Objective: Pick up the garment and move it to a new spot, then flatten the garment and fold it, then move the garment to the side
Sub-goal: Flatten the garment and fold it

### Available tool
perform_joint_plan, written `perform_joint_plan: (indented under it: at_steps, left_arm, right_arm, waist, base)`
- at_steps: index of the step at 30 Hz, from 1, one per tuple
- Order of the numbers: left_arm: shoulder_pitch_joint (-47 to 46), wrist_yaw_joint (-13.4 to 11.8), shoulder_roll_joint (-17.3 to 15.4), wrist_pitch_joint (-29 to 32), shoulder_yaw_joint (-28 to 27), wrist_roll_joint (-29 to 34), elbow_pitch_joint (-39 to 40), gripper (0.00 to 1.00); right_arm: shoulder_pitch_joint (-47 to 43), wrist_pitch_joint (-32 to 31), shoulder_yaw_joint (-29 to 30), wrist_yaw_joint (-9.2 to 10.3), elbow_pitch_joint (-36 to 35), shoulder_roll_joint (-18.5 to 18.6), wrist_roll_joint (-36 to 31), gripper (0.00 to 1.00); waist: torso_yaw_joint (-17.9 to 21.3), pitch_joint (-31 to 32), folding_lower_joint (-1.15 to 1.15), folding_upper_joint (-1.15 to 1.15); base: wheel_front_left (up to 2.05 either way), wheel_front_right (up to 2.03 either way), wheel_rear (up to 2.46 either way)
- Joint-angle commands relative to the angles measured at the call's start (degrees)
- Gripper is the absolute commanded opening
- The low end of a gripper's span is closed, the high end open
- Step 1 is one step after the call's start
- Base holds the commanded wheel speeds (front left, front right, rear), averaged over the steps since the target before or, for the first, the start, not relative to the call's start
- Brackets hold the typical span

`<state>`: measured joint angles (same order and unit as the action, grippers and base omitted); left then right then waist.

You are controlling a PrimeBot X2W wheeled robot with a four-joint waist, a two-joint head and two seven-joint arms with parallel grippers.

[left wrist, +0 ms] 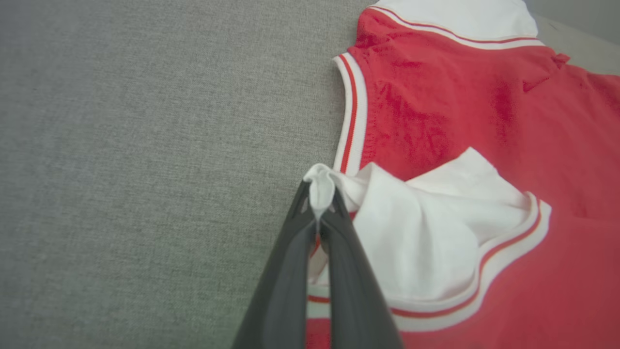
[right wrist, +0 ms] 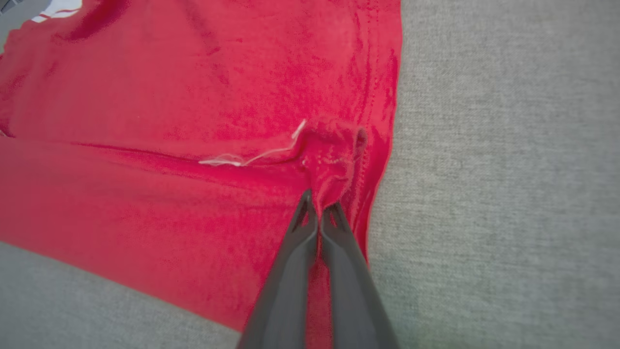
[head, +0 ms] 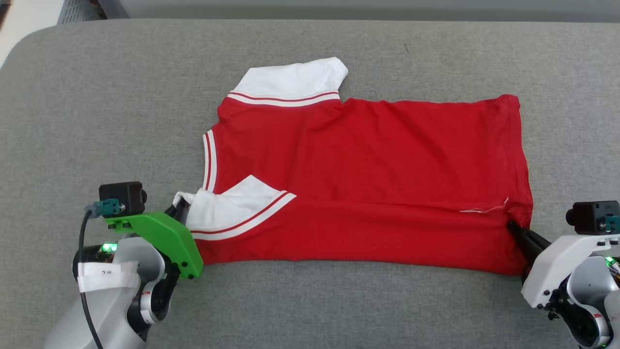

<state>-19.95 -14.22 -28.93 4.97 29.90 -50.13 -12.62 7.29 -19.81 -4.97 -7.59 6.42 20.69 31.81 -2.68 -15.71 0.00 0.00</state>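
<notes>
The garment (head: 368,160) is a red jersey with white sleeves and red-and-white stripe trim, spread sideways on the grey padded surface, its near long edge folded over onto the body. My left gripper (head: 178,207) is shut on the bunched tip of the near white sleeve (left wrist: 436,242), which is pinched between the dark fingers (left wrist: 339,271). My right gripper (head: 511,224) is shut on a pucker of red cloth (right wrist: 334,160) at the hem corner, close to a loose white thread (right wrist: 242,159). The far white sleeve (head: 295,80) lies flat. No lettering shows on the garment.
The grey padded surface (head: 97,111) stretches wide on every side of the garment, with its rounded far-left corner (head: 29,39) near a pale floor. A grey slatted thing (head: 80,10) stands beyond the far edge.
</notes>
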Motion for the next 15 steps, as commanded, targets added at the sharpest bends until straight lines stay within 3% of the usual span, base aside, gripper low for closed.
perform_joint_plan:
  at_steps: [1, 8, 9, 10, 11, 12, 13, 14, 15]
  left_arm:
    - [-1.33, 0.79, 0.36, 0.64, 0.51, -0.66, -1.25, 0.00]
    - [-2.73, 3.73, 1.69, 3.51, 2.19, -2.29, -5.54, 0.00]
    - [-2.88, 3.91, 1.80, 3.45, 2.20, -2.36, -5.84, 0.00]
    - [-3.01, 4.10, 1.94, 3.37, 2.21, -2.45, -6.16, 0.03]
    - [-3.09, 4.19, 2.07, 3.07, 2.00, -2.62, -6.33, 0.19]
    - [-3.02, 4.59, 2.31, 3.10, 1.83, -3.19, -6.47, 0.49]
    - [-2.89, 4.88, 2.36, 3.41, 1.86, -3.55, -6.56, 0.89]
    - [-2.89, 4.82, 2.15, 3.17, 1.72, -3.48, -6.56, 1.00]
    - [-2.89, 4.53, 2.08, 2.66, 1.41, -3.40, -6.47, 1.00]
  right_arm:
    - [1.12, 0.70, -0.66, 0.10, 0.82, 0.38, 0.20, 0.00]
    - [2.22, 2.67, -3.24, 0.10, 4.80, 1.12, 0.11, 0.00]
    - [2.32, 2.88, -3.37, 0.10, 5.23, 1.13, 0.14, 0.06]
    - [2.46, 3.39, -3.44, 0.10, 5.61, 1.07, 0.18, 0.27]
    - [2.57, 3.91, -3.29, 0.10, 5.87, 0.88, 0.30, 0.39]
    - [2.60, 4.13, -3.37, 0.10, 6.25, 0.75, 0.41, 1.00]
    - [2.61, 4.43, -3.52, 0.10, 6.35, 0.74, 0.38, 1.00]
    - [2.67, 5.26, -3.49, 0.10, 6.24, 0.62, 0.39, 1.00]
    - [2.67, 5.90, -3.53, 0.10, 6.10, 0.55, 0.35, 1.00]
  waist:
    - [0.21, -0.64, 0.00, 0.00]
    - [-0.22, -0.83, 0.00, 0.00]
    - [-0.27, -0.74, 0.00, 0.00]
    - [-0.35, -0.56, 0.00, 0.00]
    - [-0.39, -0.39, 0.00, 0.00]
    - [-0.43, -0.06, 0.00, 0.00]
    - [-0.47, 0.26, 0.00, 0.00]
    - [-0.48, 0.67, 0.00, 0.00]
    - [-0.48, 1.00, 0.00, 0.00]
  base:
    - [0.00, 0.00, 0.00]
    - [0.00, 0.00, 0.00]
    - [0.00, 0.00, 0.00]
    - [0.00, 0.00, 0.00]
    - [0.00, 0.00, 0.00]
    - [0.00, 0.00, 0.00]
    - [0.00, 0.00, 0.00]
    - [0.00, 0.00, 0.00]
    - [0.00, 0.00, 0.00]
